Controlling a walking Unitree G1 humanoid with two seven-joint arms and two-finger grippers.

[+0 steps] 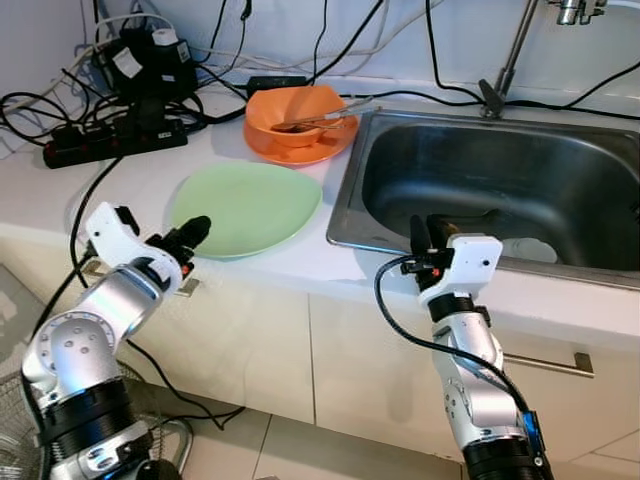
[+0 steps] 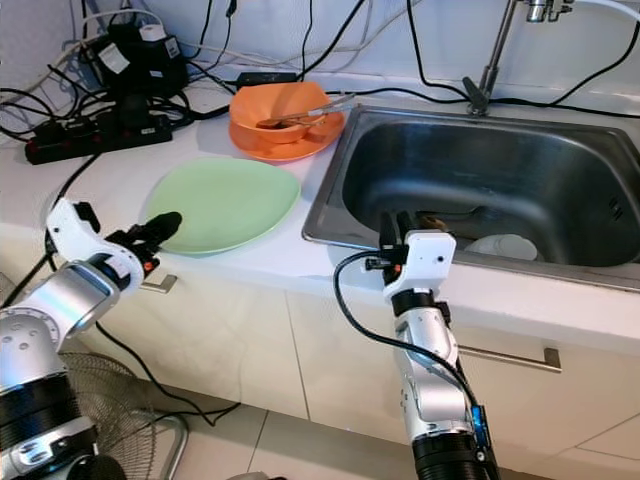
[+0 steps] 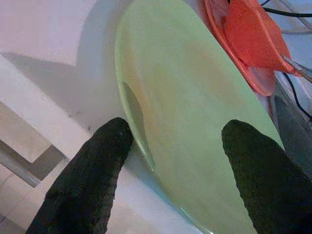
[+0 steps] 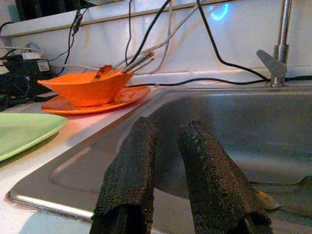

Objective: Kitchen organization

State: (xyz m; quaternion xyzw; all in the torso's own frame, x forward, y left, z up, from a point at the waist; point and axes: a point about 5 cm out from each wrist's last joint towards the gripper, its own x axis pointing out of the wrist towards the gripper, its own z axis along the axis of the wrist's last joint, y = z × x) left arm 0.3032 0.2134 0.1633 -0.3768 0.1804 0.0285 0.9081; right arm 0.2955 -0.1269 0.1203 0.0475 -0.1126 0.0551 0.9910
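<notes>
A pale green plate (image 1: 248, 205) lies flat on the white counter near its front edge. My left gripper (image 1: 193, 233) is at the plate's near rim. In the left wrist view the gripper (image 3: 178, 131) is open, with one finger (image 3: 92, 165) beside the rim and the other over the plate (image 3: 195, 97). An orange bowl (image 1: 297, 112) holding utensils (image 1: 322, 121) sits on an orange plate (image 1: 305, 150) behind the green one. My right gripper (image 1: 421, 234) hovers at the front rim of the steel sink (image 1: 500, 170), fingers (image 4: 129, 165) close together with nothing between them.
A white dish (image 1: 530, 250) and some scraps lie in the sink basin. The faucet (image 1: 505, 70) rises behind it. A black power strip (image 1: 110, 140) and tangled cables crowd the back left of the counter. Cabinet fronts with a bar handle (image 1: 560, 362) sit below; a fan (image 1: 15, 440) stands on the floor.
</notes>
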